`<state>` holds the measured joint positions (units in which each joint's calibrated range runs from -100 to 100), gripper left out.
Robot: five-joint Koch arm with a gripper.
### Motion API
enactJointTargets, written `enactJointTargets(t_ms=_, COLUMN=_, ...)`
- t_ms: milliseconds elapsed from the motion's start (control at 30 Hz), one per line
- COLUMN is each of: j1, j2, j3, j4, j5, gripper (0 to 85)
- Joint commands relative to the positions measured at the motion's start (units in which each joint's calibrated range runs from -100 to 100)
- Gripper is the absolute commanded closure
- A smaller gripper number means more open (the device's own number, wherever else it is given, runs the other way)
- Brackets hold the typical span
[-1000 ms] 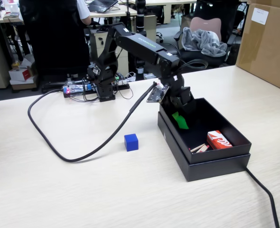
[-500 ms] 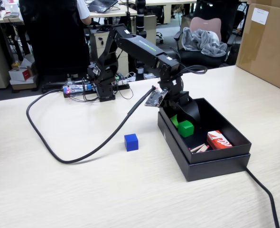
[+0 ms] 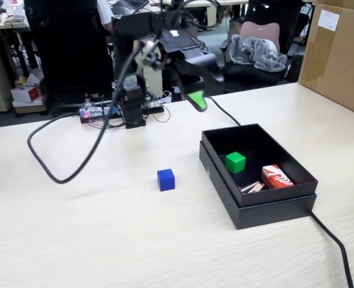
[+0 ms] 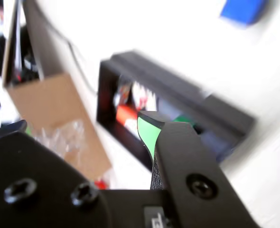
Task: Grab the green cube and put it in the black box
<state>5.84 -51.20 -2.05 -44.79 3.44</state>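
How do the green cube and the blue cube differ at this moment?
Colour: the green cube is bright green, the blue cube deep blue. Place: the green cube lies inside the black box, near a red-and-white pack; the blue cube sits on the bare table, left of the box in the fixed view. Both look the same size, rest flat, and neither is touched by the raised gripper.

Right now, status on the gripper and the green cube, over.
Gripper raised above the table, holding nothing; open or shut cannot be told. Small bright green cube resting inside the shallow black box, beside a red-and-white packet. Nothing in the way.
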Motion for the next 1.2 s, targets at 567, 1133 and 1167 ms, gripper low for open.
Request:
enactJointTargets(t_ms=567, j1=-6.5, j2=-47.8, j3=-53.0, j4=13.7, j5=-2.2, gripper=36.4)
enactJointTargets(t_ms=1133, j1=-7.3, j2=-48.8, j3=-85.2, j4=45.8, j5=-4.6, gripper=34.7)
enactJointTargets(t_ms=1167, j1=-7.5, j2=-48.8, j3=-87.4, j4=49.2, j5=-5.1, gripper=35.0)
